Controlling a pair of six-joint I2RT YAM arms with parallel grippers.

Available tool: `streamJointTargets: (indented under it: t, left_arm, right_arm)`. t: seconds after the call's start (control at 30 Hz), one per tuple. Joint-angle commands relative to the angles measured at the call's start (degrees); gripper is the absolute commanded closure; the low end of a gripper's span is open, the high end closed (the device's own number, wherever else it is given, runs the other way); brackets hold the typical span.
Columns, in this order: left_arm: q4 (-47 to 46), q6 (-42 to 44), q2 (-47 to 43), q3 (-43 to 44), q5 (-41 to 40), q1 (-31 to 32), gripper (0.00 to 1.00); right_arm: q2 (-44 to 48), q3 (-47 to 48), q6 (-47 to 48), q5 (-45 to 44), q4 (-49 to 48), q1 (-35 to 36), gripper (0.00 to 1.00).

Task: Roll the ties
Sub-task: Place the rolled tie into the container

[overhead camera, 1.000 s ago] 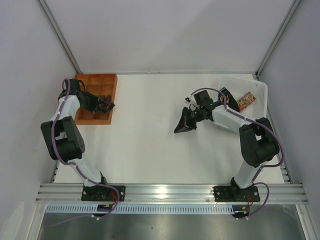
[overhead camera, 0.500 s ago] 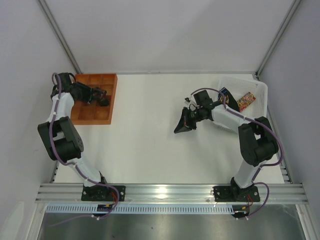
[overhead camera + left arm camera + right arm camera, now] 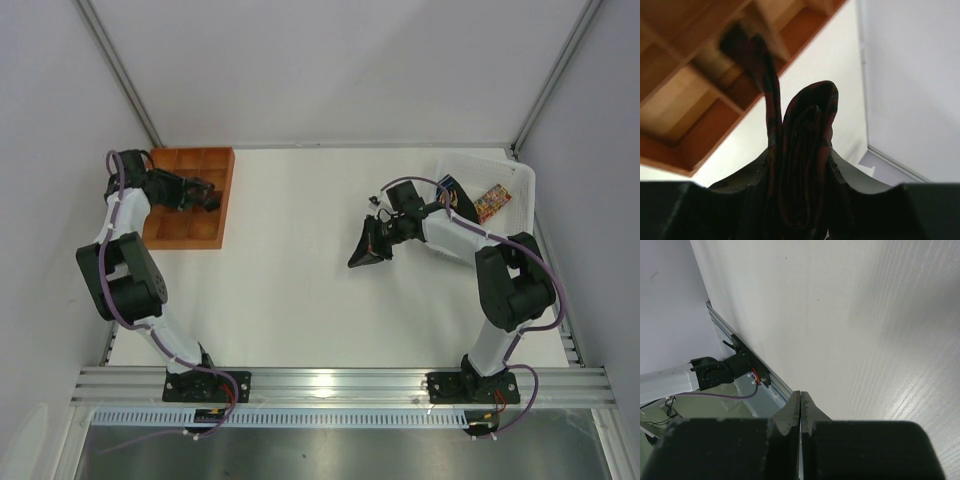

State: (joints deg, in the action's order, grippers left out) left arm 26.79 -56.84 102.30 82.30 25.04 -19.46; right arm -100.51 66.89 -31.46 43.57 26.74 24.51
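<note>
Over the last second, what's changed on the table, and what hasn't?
The left gripper, holding the rolled tie, moved a little over the orange tray, from its near compartments toward the far ones, as its arm swung out left. Nothing was grasped or released. The right gripper stayed shut and empty above the table; the tray did not move.

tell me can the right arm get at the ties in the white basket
Probably yes: the right claw is shut on nothing and the basket is open-topped beside that arm, though it must fold back over the ties.
</note>
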Motion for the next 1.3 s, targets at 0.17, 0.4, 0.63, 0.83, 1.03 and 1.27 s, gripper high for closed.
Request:
streamJointTargets:
  t: [0.17, 0.4, 0.63, 0.83, 1.03, 1.27]
  left_arm:
    - [7.4, -2.5, -5.8, -8.5, -6.3, -1.2, 1.00]
    - [10.7, -2.7, -5.9, -8.1, -9.7, -2.7, 1.00]
    - [11.7, -4.4, -0.3, -5.4, -9.5, -2.3, 1.00]
    - [18.0, -3.3, 2.6, 0.6, -12.0, -1.5, 1.00]
    - [23.4, -2.7, 7.0, 6.7, -13.2, -0.8, 1.00]
    - [34.5, -2.9, 15.4, 15.7, -15.4, 1.1, 1.00]
  right_arm:
    - [-0.3, 1.7, 0.4, 1.2, 0.4, -0.3, 1.00]
    - [-0.3, 1.6, 0.3, 1.3, 0.2, -0.3, 1.00]
    - [0.1, 1.5, 0.4, 1.1, 0.4, -0.3, 1.00]
    - [-0.4, 1.3, 0.0, 1.3, -0.4, -0.5, 1.00]
    - [-1.2, 1.5, -0.2, 1.4, -0.7, -0.9, 1.00]
    - [-1.3, 0.6, -0.1, 1.6, -1.1, -1.4, 1.00]
